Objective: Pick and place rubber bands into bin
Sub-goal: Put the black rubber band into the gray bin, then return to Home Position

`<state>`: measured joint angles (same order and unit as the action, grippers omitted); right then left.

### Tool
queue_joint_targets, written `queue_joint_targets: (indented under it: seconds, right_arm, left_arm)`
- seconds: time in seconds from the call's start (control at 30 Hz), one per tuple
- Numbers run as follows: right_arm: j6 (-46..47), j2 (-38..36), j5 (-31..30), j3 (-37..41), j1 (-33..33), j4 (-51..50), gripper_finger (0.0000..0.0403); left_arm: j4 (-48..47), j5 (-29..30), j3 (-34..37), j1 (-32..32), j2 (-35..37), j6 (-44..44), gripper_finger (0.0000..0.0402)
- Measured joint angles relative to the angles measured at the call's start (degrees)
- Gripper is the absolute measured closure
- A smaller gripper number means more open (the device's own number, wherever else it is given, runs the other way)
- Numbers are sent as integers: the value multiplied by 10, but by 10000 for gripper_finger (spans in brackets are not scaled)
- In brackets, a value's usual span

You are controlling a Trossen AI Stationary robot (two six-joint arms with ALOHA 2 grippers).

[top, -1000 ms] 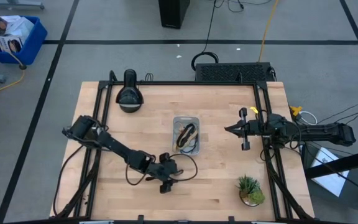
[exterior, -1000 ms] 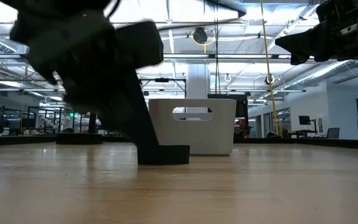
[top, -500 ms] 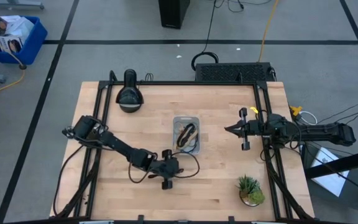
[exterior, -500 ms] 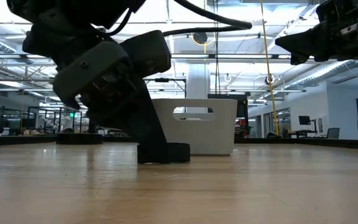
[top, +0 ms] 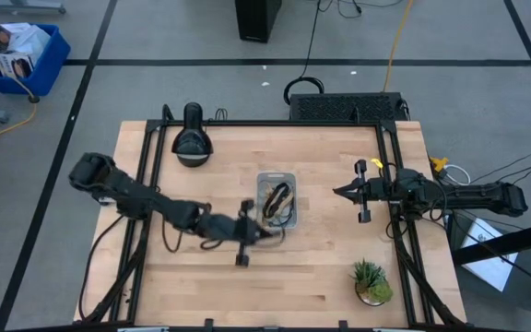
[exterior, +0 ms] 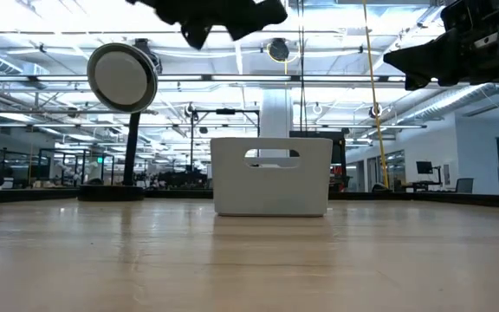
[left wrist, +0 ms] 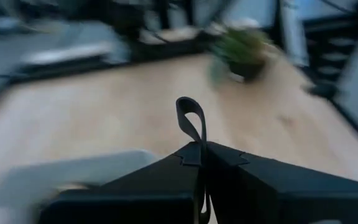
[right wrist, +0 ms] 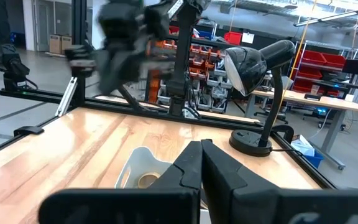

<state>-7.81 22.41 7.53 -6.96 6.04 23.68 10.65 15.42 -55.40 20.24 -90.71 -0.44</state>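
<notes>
The pale bin (top: 277, 177) stands mid-table with dark and tan rubber bands (top: 277, 199) lying in it; in the low view it is a white box (exterior: 271, 176). My left gripper (top: 267, 232) hovers just near of the bin, raised off the table, shut on a black rubber band (left wrist: 190, 118). In the low view only its underside (exterior: 223, 12) shows at the top. My right gripper (top: 342, 192) waits shut, in the air to the right of the bin, and touches nothing. My left gripper pinches the black rubber band between its two shut fingertips (left wrist: 199, 153). A short loop of the band (left wrist: 189, 111) sticks out past the tips. The fingers slant down toward the table's right side. The band is lifted clear of the table; the remainder runs down between the fingers.
A black desk lamp (top: 192, 140) stands at the far left of the table. A small potted plant (top: 371, 282) sits near the front right corner. Bare wood (top: 192, 286) lies near the front edge.
My left gripper has shut on the black rubber band that lay on the table near of the bin. It has then risen well clear of the table, rolled at the wrist and gone a little toward the bin. The band has left the table with it.
</notes>
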Motion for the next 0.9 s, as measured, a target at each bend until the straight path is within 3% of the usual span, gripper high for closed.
queue_joint_targets:
  seconds: [0.1, 0.3, 0.57, 0.7, 0.9]
  right_arm:
    - [0, 0, 0, 0, 0, 0, 403]
    - [-3, 0, -1, 0, 0, 0, 403]
    - [-6, 0, -2, 0, 0, -4, 403]
    - [-6, 0, -2, 0, 0, -4, 403]
    - [-6, 0, -2, 0, 0, -4, 403]
  left_arm:
    - [3, 12, -1, -36, 9, 20, 394]
    - [-19, -48, 0, -108, -32, 5, 395]
    - [-18, -100, 0, -152, -88, -40, 381]
    - [-6, -112, -1, -155, -84, -55, 339]
    - [-17, -113, 0, -155, -79, -53, 233]
